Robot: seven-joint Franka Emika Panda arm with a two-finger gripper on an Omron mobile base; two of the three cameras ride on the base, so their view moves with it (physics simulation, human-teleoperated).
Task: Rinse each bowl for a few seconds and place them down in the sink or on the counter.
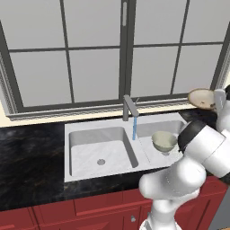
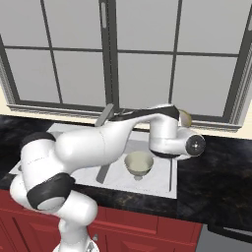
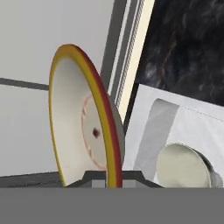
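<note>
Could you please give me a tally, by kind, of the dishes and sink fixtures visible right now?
Plates: 1, held on edge in the pincer
Bowls: 1, resting in the right basin
Sink basins: 2
Faucets: 1, running water
Total: 5

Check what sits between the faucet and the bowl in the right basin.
Left base view: just the thin water stream dropping from the faucet, then bare basin floor of the sink up to the bowl.
</note>
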